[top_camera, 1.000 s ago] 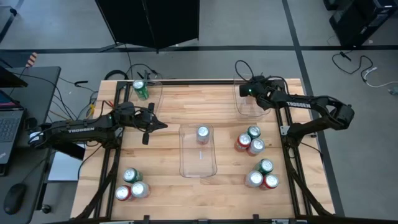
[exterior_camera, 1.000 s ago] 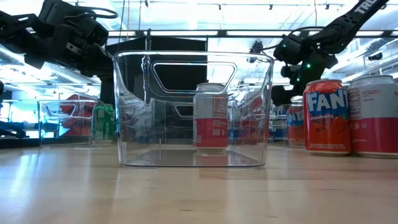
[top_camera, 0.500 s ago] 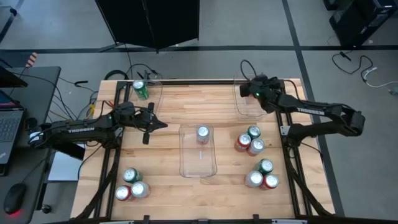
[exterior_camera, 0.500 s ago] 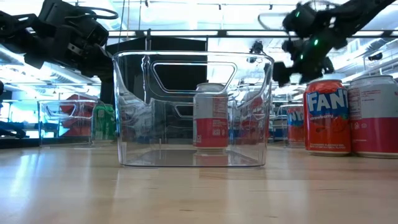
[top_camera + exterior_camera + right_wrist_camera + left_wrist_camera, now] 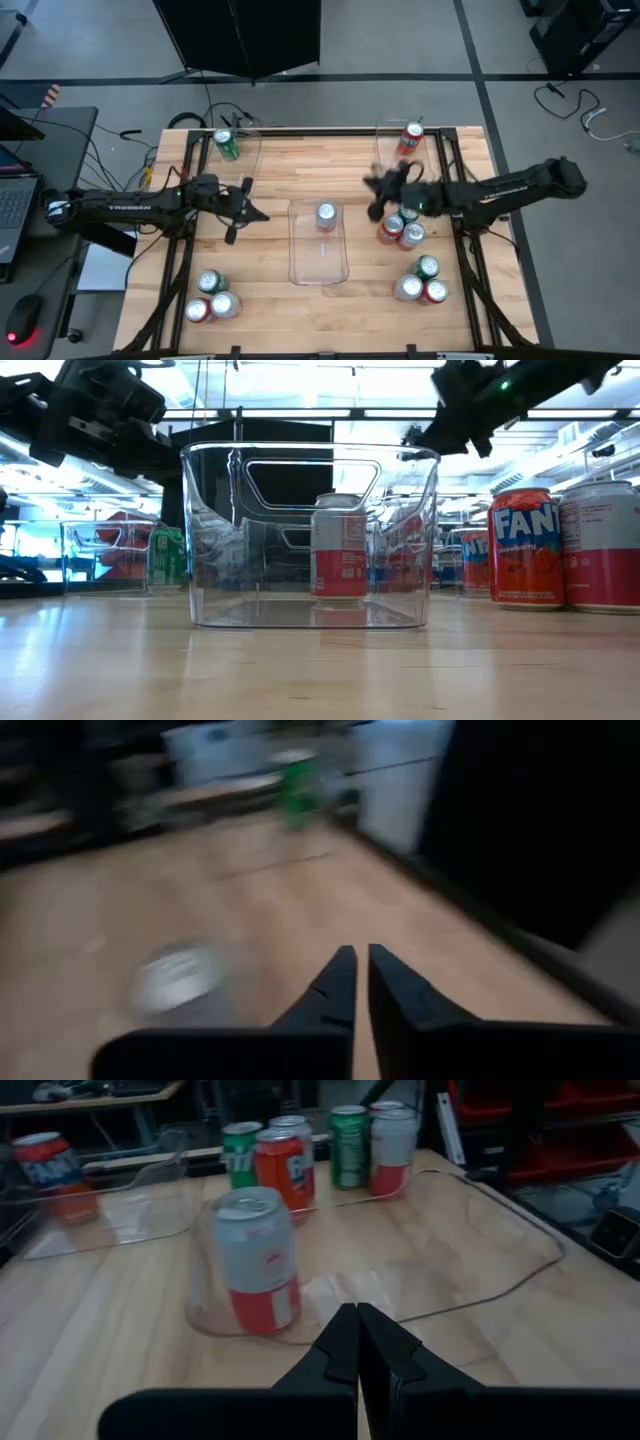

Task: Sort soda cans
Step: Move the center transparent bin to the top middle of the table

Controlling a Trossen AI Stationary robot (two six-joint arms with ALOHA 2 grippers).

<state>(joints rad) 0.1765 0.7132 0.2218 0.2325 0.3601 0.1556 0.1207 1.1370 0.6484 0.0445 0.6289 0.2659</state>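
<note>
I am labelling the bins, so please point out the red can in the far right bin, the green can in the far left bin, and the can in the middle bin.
red can (image 5: pixel 410 138), high view, its side
green can (image 5: pixel 226 145), high view, its side
middle can (image 5: pixel 326 213), high view, silver top

We see the left gripper (image 5: pixel 250 212) closed and empty, arm stretched level, left of the middle bin (image 5: pixel 318 243). The right gripper (image 5: pixel 375 196) is closed and empty, just right of that bin's far end.

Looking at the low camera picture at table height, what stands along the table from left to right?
Green can → clear bin with a silver-white can inside → red Fanta can → silver-white can at the edge.
</note>
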